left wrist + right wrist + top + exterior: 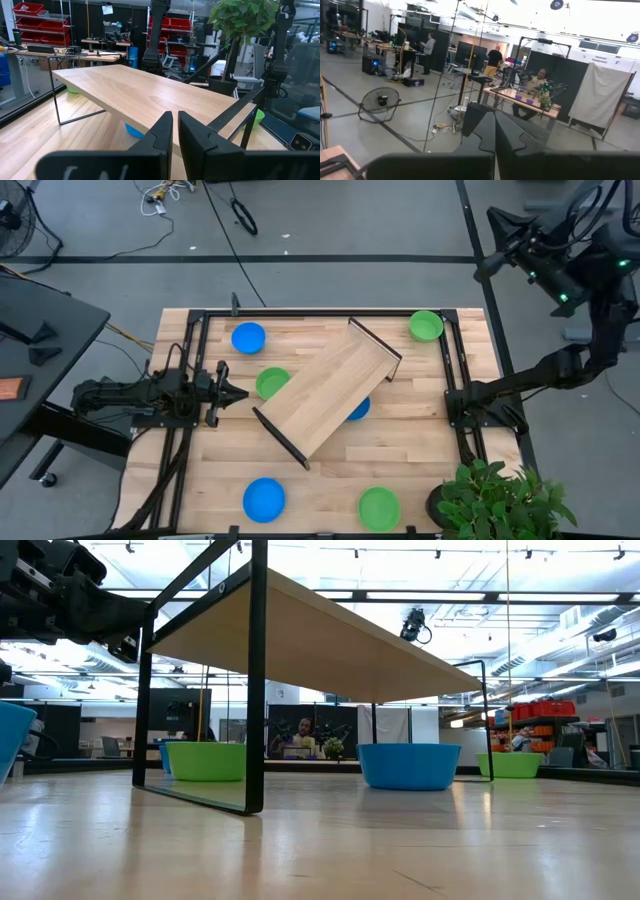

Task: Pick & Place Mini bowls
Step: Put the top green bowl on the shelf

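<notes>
Presently, the contents of the light wooden table top point(420, 480), listed from largest to smallest:

1. Long pale wooden tray on thin black wire legs point(328, 388). It stands diagonally at the table's middle, raised like a small bench. No bowl rests on its top surface in any view.

2. Left arm, dark, reaching in from the table's left edge. The left gripper point(238, 393) points toward the tray's near end, its fingers point(161, 135) nearly pressed together with only a slit between them and nothing pinched. It sits just beside the green bowl of item 4c.

3. Right arm, folded up and back off the table's right side. The right gripper point(495, 131) is aimed out at the room, jaws pressed together, holding nothing.

4. Mini bowls, small round shallow plastic, six visible, all single and none nested:
 a. bright blue bowl point(248, 337), far left part of the table;
 b. bright green bowl point(426, 325), far right corner;
 c. bright green bowl point(271, 383), touching or just under the tray's left edge;
 d. bright blue bowl point(358, 409), largely hidden beneath the tray; whether it touches a leg cannot be told;
 e. bright blue bowl point(264, 499), near edge, left;
 f. bright green bowl point(379, 508), near edge, right.

Progress, as judged: nothing appears placed yet. All six bowls lie scattered and well apart, no colour is stacked, and neither gripper holds one, so the whole of the picking and placing seems left to do.
</notes>
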`<state>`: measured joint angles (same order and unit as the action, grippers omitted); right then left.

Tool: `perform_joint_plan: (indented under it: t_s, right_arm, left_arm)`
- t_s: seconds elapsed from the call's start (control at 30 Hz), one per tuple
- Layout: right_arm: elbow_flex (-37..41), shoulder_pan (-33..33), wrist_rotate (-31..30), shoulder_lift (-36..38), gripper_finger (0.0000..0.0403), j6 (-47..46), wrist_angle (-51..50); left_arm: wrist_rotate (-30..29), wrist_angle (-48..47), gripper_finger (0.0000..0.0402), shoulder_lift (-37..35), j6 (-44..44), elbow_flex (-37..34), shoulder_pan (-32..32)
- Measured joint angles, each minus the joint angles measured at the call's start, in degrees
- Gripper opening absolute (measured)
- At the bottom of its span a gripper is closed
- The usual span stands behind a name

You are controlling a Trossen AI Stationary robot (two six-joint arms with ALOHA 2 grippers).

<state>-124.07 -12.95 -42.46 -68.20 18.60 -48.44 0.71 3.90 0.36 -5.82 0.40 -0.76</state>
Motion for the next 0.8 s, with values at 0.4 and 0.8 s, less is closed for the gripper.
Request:
perform_joint_plan:
  t_s: [0.4,0.8]
  right_arm:
    - [0.0,-6.8,0.4,-1.0,0.0,-1.9,-2.8]
    - [0.0,-23.9,20.2,-3.0,0.0,-10.0,-8.3]
  left_arm:
    - [0.0,0.0,0.0032,0.0,0.0,0.0,0.0]
    - [0.0,0.0,0.0032,0.0,0.0,0.0,0.0]
